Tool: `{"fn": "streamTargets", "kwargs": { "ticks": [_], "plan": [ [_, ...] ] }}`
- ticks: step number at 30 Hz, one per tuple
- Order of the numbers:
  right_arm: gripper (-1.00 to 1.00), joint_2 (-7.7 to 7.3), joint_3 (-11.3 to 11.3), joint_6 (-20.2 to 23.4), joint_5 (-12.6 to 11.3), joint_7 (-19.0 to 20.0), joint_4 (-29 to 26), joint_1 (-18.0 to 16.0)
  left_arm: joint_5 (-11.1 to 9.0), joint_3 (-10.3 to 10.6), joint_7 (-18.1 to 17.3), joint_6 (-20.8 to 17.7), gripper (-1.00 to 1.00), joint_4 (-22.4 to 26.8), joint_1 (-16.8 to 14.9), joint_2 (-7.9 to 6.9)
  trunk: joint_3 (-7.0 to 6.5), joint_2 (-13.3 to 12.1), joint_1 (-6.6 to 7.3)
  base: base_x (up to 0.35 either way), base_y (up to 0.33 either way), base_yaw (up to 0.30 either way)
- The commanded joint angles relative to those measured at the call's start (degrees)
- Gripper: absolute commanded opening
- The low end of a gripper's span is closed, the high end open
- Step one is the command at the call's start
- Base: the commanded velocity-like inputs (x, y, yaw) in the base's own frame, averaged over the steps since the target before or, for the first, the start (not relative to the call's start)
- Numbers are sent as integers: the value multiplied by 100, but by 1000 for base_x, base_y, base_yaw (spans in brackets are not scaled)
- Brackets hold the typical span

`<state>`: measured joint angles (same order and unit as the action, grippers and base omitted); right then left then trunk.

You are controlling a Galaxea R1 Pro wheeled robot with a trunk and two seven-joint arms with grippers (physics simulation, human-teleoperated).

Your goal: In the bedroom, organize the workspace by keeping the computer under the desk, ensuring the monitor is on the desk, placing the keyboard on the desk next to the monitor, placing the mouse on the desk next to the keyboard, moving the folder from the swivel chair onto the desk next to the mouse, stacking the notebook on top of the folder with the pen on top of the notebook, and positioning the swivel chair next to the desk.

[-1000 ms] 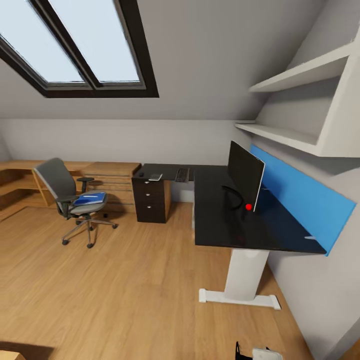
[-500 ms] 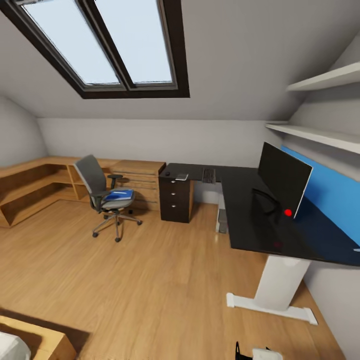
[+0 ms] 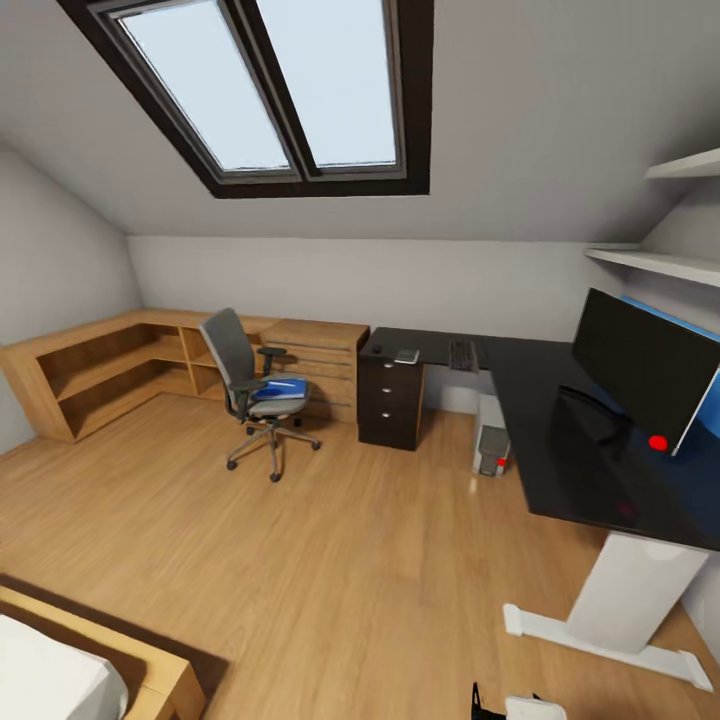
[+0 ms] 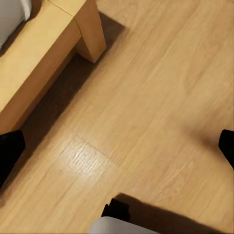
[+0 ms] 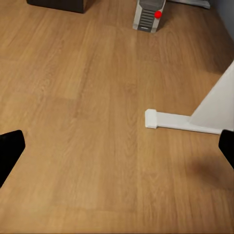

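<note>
1. Folder (image 3: 281,389) lies on the chair (image 3: 250,385) seat, well apart from the counter (image 3: 560,440).
2. Monitor (image 3: 645,365) stands on the counter; keyboard (image 3: 463,355) lies at its far end.
3. Computer (image 3: 491,448) sits on the floor under the counter.
4. Left gripper (image 4: 117,151) and right gripper (image 5: 117,148) hang over the floor, fingers spread wide, empty.
</note>
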<state>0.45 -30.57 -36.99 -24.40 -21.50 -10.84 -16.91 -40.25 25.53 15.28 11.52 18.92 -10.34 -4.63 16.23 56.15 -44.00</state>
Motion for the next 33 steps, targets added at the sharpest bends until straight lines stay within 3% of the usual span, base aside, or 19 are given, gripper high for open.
{"fn": "streamTargets", "kwargs": {
  "ticks": [1, 10, 33],
  "plan": [
    [100, -3, -47, -10, -18, -48, 3, -5, -43, 49, 34, 17, 100, 6, -3, -4, 7, 5, -1, 27, 69, 4],
    [100, -16, -39, -10, -19, -48, 9, -5, -38, 49, 36, 17, 100, 6, -3, -2, 7, 5, -1, 96, 33, 1],
    [100, -28, -37, -11, 4, -48, 20, -5, -39, 58, 36, 8, 100, 6, -3, 39, 7, 5, -1, 324, 85, -18]
  ]
}}
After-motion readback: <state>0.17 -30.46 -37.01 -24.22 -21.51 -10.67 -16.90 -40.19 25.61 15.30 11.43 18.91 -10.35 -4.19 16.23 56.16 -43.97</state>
